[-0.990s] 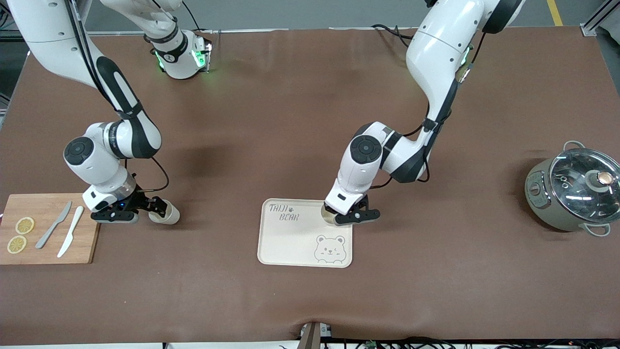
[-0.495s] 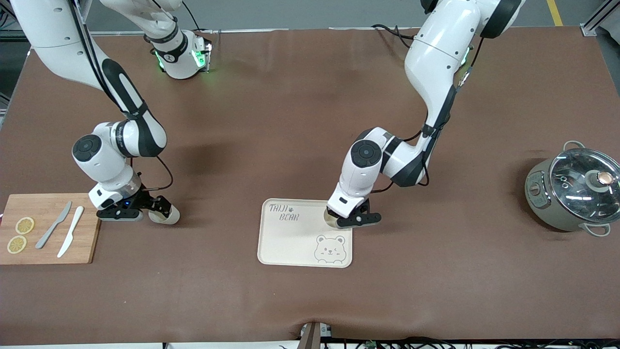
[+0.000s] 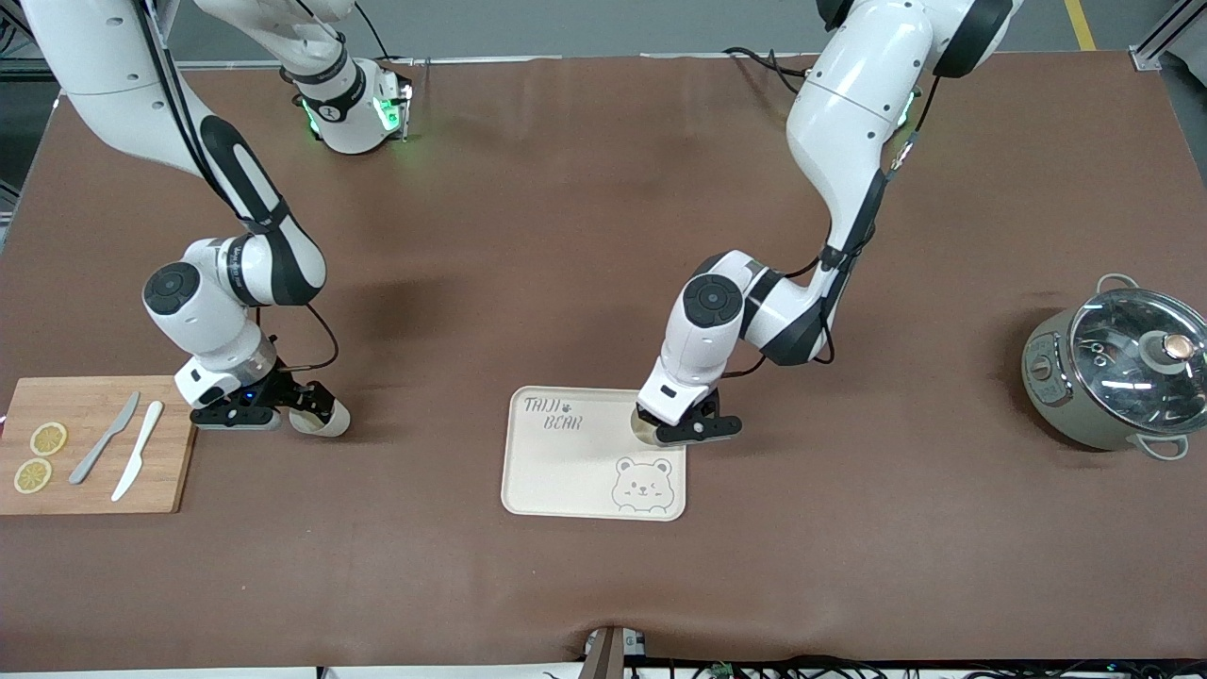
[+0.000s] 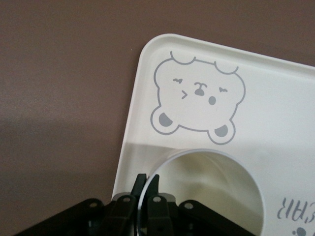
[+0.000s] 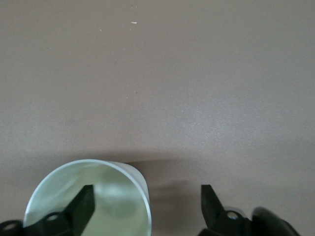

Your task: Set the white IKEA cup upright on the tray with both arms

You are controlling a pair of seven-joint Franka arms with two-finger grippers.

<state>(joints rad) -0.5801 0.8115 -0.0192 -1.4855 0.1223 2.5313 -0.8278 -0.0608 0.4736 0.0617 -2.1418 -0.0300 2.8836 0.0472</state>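
Note:
The cream tray (image 3: 566, 471) with the bear drawing lies mid-table; it also shows in the left wrist view (image 4: 275, 98). A white cup (image 3: 643, 433) stands upright on the tray's corner toward the left arm's end, its mouth open in the left wrist view (image 4: 211, 191). My left gripper (image 3: 684, 429) (image 4: 147, 178) is shut on that cup's rim. A second white cup (image 3: 325, 422) (image 5: 93, 201) stands upright on the table beside the cutting board. My right gripper (image 3: 273, 412) (image 5: 146, 189) is open, one finger inside this cup's mouth and one outside.
A wooden cutting board (image 3: 90, 490) with two knives and lemon slices lies at the right arm's end. A pot with a glass lid (image 3: 1117, 372) stands at the left arm's end. Brown table surface lies between them.
The left arm has sunk slightly with its cup onto the tray. The right arm has shifted a little toward the second cup. Only the second cup stays where it was.

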